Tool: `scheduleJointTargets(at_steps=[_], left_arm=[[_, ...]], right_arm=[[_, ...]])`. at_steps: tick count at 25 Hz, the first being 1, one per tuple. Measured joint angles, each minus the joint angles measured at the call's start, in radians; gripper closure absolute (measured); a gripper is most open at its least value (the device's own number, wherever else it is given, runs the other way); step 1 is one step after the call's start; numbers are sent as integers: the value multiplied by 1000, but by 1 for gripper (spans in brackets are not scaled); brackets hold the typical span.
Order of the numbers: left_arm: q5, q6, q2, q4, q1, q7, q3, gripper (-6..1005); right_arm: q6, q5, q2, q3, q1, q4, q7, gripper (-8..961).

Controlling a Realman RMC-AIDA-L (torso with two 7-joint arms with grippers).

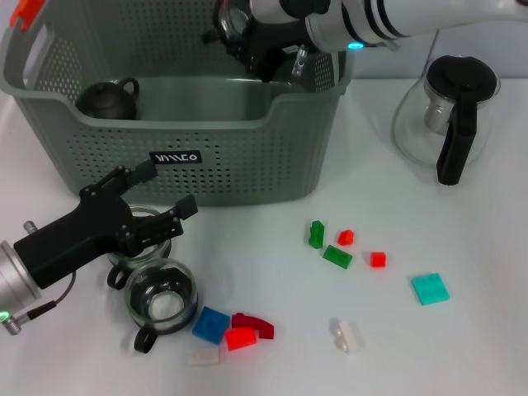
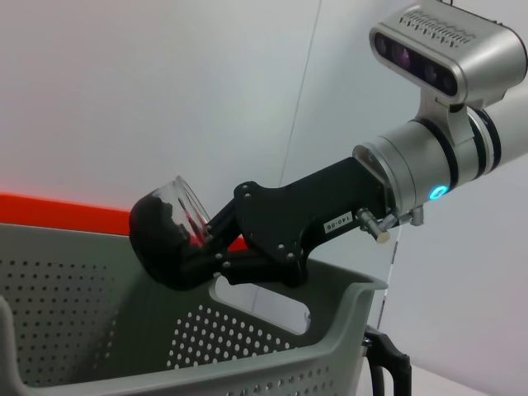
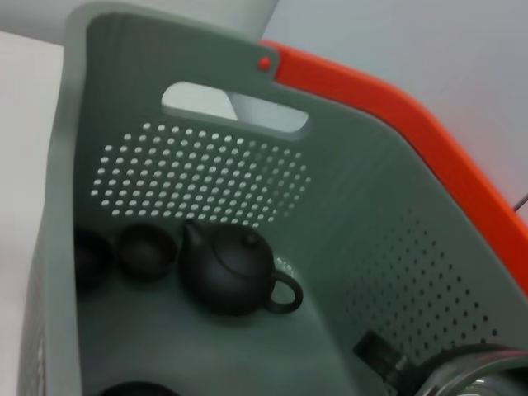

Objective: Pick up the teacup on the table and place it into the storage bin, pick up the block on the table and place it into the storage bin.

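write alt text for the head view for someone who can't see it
The right gripper holds a glass teacup over the grey-green storage bin, which already contains a dark teapot. The left gripper is open beside two glass cups on the white table, with small coloured blocks and a glass pitcher nearby.

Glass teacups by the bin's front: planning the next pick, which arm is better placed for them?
Left. The left gripper is open above the glass teacups; the right gripper, over the storage bin, holds a cup.
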Motion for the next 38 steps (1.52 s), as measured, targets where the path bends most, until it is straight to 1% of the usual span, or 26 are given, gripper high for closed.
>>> scheduleJointTargets(at_steps=[18,38], left_arm=[[5,-6,0,-6,0,3,1,51],[6,-7,0,-10,0,3,3,51]], right_arm=[[48,2,4,-1,-11,50,-4,814],[64,2,5,-21,-23,62,3,794]])
